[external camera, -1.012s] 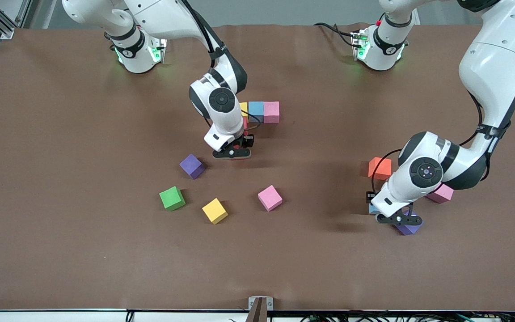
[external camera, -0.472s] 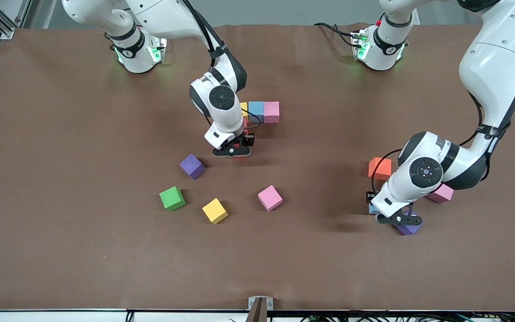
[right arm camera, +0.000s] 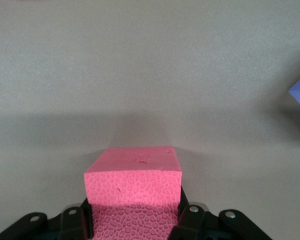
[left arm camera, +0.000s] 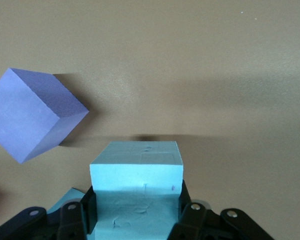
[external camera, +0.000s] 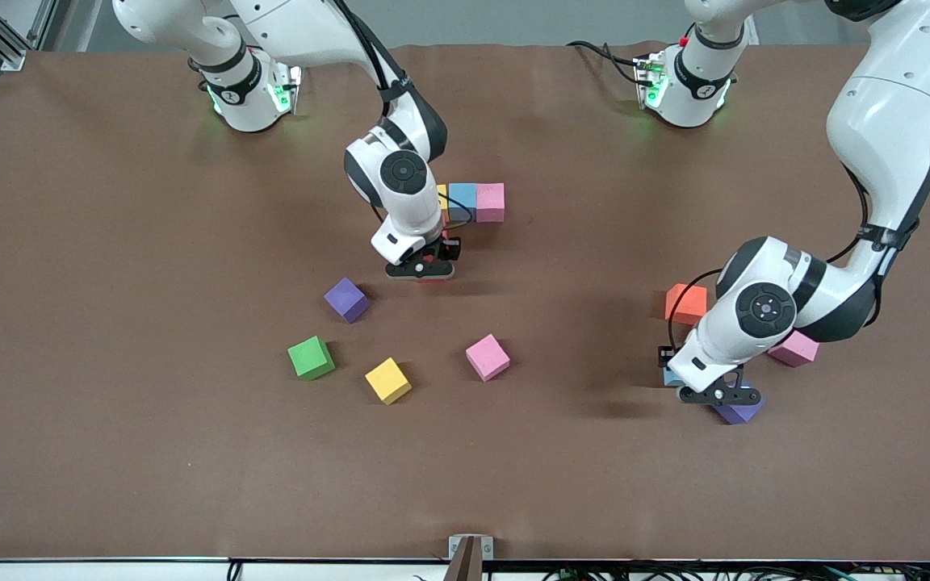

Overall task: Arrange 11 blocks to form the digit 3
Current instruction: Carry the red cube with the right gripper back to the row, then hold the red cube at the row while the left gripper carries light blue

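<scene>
Gripping a red block, the right pincer was clenched just above the desk, beside the yellow-blue-pink row. The left pincer clasped a light blue block, with a purple block lying just beside it.

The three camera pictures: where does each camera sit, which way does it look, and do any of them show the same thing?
Front view: high across the table, facing both arms and the scattered cubes.
Left wrist view: on the left arm's wrist, looking down past the left gripper shut on a light blue cube.
Right wrist view: likewise; the right gripper clamps a red cube.
Shared: the purple cube beside the left gripper appears in front too.
</scene>
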Robot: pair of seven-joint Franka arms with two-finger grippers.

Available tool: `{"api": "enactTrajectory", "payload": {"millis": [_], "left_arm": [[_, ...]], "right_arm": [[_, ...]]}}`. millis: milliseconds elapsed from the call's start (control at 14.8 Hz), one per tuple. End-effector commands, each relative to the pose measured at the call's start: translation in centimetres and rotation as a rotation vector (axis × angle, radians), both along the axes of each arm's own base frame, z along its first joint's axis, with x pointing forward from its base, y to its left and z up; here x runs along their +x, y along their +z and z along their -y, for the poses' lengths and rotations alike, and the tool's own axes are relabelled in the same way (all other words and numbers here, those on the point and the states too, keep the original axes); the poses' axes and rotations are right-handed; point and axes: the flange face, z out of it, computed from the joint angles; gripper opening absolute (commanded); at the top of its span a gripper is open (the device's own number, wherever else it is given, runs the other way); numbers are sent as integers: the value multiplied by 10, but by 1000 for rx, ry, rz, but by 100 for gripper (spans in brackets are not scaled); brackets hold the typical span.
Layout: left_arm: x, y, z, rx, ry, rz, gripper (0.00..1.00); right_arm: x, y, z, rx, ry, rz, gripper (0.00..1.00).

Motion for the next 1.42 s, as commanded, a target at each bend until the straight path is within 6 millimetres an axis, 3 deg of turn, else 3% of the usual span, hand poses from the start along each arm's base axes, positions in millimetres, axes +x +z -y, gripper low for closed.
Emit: {"api": "enactTrajectory", "payload": {"millis": [0,270,540,1012,1349], "left_arm": [[-4,12,13,3,37,9,46],[-14,23,52,-31,203,32,47],[-20,28,70,-52,345,41,47],[-44,33,103,-82,744,37,49],[-64,26,121,-71,1064,24,49]], "right_arm": [[-16,7,3,2,-6,-10,1],[-19,5,2,-1,-8,-13,1],[-19,4,2,-2,-12,-13,1],[-21,3,1,-4,-25,-16,2],[-25,4,-3,-6,-24,-20,2]]}}
